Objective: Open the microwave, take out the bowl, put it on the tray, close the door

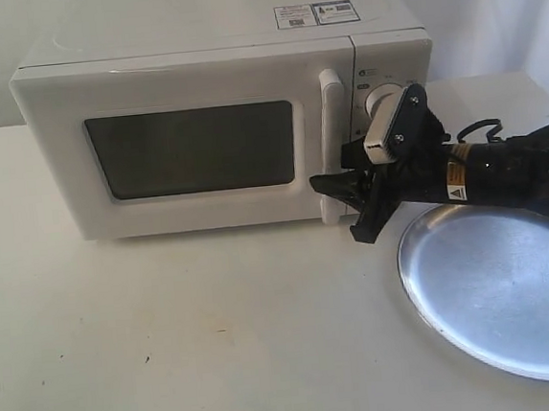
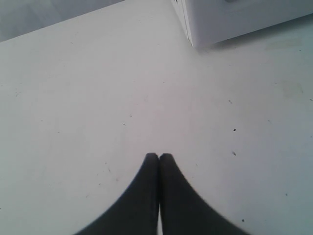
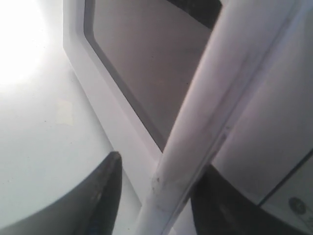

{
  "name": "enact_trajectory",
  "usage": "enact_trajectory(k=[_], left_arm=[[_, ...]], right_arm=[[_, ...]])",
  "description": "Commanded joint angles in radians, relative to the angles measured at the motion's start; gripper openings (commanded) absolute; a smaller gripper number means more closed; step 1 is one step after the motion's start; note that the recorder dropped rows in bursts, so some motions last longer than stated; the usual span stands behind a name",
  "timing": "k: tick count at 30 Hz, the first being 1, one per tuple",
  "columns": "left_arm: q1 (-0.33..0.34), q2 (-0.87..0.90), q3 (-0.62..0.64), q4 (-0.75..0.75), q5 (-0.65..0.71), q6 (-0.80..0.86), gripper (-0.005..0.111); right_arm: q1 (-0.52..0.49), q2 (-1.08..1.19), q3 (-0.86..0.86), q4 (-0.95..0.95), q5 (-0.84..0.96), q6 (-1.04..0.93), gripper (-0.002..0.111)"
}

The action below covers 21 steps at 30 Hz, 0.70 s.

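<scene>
Stickers atop microwave: print illegible

There was one microwave on one counter. It had one door, one dark window and one bar handle. One dial showed beside the arm. Two stickers sat on top. One tray was present. Two end effectors appeared: the left end effector and the right end effector.
</scene>
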<state>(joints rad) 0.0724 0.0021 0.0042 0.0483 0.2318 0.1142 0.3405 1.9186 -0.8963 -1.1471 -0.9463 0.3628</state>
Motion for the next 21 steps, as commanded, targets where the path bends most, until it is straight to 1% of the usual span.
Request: enact_trajectory(k=[1,7,10,13,21], left_arm=[[-0.004,-0.002,-0.004,-0.004,0.001,-0.005,0.0],[-0.004,-0.002,-0.004,-0.004,0.001,-0.005,0.0],[-0.004,-0.002,-0.004,-0.004,0.001,-0.005,0.0],[-0.004,-0.002,-0.004,-0.004,0.001,-0.005,0.0],[-0.004,-0.002,-0.004,-0.004,0.001,-0.005,0.0]], right_arm=[[0.137,0.006,-0.07,-0.124,-0.248,-0.133,0.01],[0.148,-0.04,-0.07,-0.161,-0.229,-0.136,0.0],[0.148,-0.077,-0.068,-0.18,-0.198,-0.124,0.0],[0.148,-0.113,-0.068,-0.218,-0.198,-0.122,0.0],[0.148,-0.206,-0.067,-0.242,-0.198,-0.064,0.0]])
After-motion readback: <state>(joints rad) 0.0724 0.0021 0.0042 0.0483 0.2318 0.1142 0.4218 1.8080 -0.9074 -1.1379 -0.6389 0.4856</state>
